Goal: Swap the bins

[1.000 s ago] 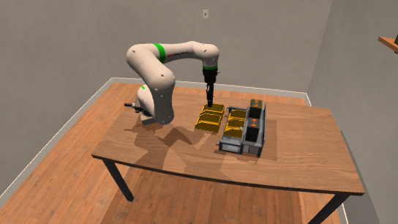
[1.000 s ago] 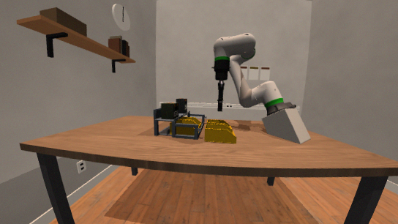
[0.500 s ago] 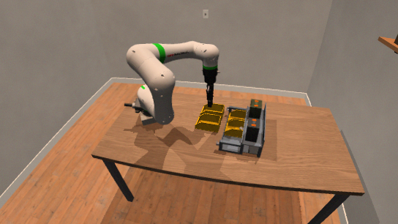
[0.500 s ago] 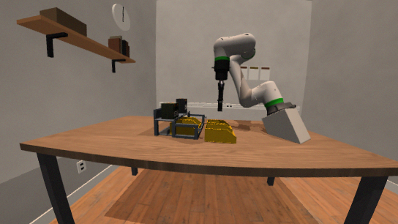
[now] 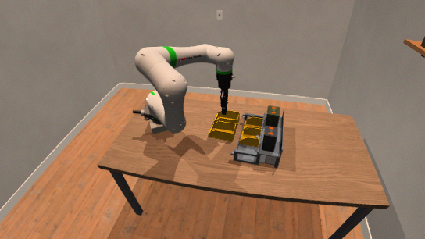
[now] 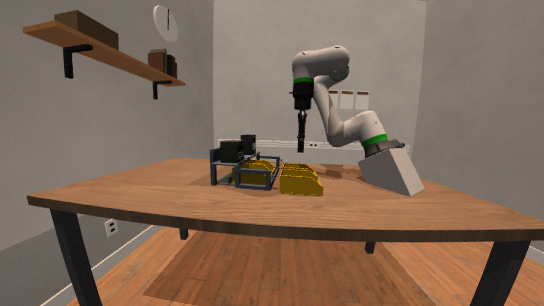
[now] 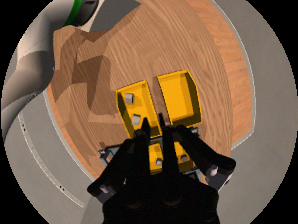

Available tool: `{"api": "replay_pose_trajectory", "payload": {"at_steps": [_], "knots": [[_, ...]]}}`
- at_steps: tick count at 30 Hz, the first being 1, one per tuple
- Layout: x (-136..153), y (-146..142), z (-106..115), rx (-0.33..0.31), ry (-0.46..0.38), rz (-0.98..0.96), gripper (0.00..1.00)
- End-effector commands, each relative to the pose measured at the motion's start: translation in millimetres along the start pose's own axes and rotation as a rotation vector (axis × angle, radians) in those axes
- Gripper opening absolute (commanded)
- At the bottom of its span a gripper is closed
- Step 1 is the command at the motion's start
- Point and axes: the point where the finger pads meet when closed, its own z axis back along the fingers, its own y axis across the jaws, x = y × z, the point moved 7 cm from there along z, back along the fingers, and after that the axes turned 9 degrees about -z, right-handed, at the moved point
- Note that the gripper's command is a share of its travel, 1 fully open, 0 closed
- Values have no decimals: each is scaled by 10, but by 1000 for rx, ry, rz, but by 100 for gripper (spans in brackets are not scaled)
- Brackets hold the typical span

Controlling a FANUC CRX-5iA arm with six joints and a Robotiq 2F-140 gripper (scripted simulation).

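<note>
The tool (image 5: 224, 106) (image 6: 301, 140) (image 7: 154, 121), its fingers narrowly apart and holding nothing, hangs above the bins. Below it, the parts bin (image 5: 221, 135) (image 6: 298, 167) (image 7: 131, 107) rests upright on the worktop (image 5: 324, 168) (image 6: 200, 202) (image 7: 165, 35) before the shelf (image 5: 247, 157) (image 6: 254, 181) (image 7: 107, 151), beside the empty bin (image 5: 230, 115) (image 6: 301, 185) (image 7: 181, 100).

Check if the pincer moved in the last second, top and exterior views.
No. The pincer shows no visible shift either way against the shelf in both.
</note>
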Motion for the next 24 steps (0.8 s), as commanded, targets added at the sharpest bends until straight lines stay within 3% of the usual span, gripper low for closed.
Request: {"api": "replay_pose_trajectory", "payload": {"at_steps": [1, 24], "knots": [[3, 4, -14, 1, -1, 0, 24], [4, 4, -347, 1, -1, 0, 24]]}}
